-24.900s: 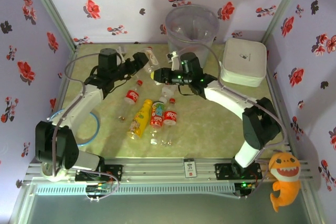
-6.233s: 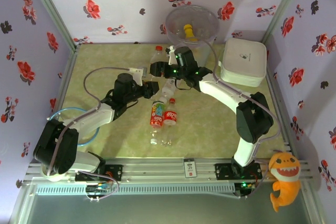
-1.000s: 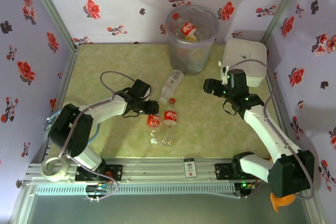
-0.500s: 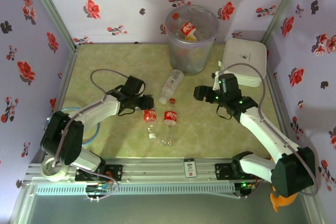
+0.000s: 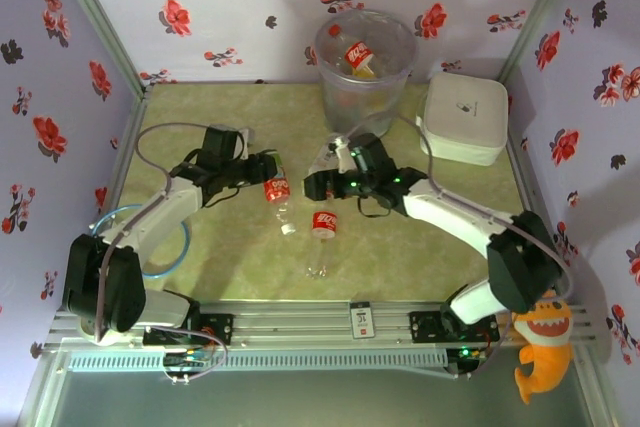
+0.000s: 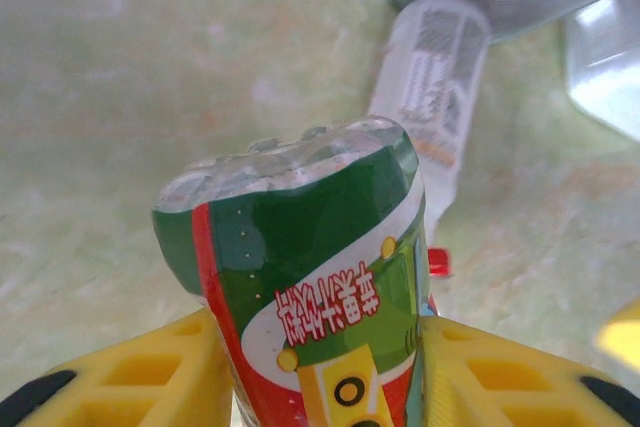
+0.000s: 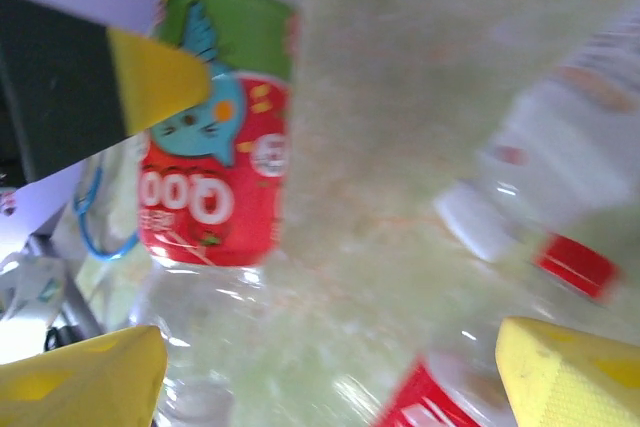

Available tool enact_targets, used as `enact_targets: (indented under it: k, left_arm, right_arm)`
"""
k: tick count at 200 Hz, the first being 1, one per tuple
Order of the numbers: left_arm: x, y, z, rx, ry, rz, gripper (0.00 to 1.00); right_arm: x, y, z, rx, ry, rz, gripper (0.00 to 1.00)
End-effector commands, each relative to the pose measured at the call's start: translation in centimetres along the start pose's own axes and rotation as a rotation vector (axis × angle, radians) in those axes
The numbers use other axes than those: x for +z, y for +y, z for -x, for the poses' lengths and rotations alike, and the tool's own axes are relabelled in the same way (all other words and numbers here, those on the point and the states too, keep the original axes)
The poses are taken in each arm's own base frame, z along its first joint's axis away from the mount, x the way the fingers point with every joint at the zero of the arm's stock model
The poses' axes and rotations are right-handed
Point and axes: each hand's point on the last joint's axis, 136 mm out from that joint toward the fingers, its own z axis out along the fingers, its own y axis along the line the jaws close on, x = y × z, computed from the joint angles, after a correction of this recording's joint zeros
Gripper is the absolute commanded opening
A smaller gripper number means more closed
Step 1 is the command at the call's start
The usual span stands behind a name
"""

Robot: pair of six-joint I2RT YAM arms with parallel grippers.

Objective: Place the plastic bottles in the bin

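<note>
My left gripper (image 5: 268,179) is shut on a clear plastic bottle with a red and green label (image 5: 277,192), held off the table with its white cap (image 5: 288,229) pointing to the near side. In the left wrist view the label (image 6: 320,277) fills the gap between the yellow fingers (image 6: 130,377). My right gripper (image 5: 310,187) stands open just right of it, over a red-labelled bottle (image 5: 323,222) lying on the table. A clear white-capped bottle (image 5: 329,153) lies behind that arm. The bin (image 5: 365,97) at the back holds bottles (image 5: 357,55).
A white lidded box (image 5: 462,117) sits at the back right beside the bin. A blue cable loop (image 5: 178,237) lies at the left edge. In the right wrist view the white-capped bottle (image 7: 560,147) and a red cap (image 7: 575,265) lie close to my open fingers.
The left gripper has closed on the red and green labelled bottle and carried it up and toward the back left. The right arm has swung left to the middle bottles.
</note>
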Motion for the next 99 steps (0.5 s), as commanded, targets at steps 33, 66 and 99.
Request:
enact_targets:
  k: [33, 66, 99]
  left_arm:
    - [-2.2, -3.5, 3.0, -0.019, -0.100, -0.165, 0.45]
    - [-2.9, -3.5, 3.7, -0.040, -0.141, -0.192, 0.44]
    - [-3.0, -3.6, 4.1, -0.048, -0.164, -0.210, 0.44]
  right_arm:
    - [3.8, 6.5, 2.0, 0.013, -0.021, 0.247, 0.87]
    - [5.2, 6.3, 1.3, 0.022, 0.016, 0.243, 0.88]
    - [5.9, 6.6, 1.0, 0.035, 0.030, 0.258, 0.86]
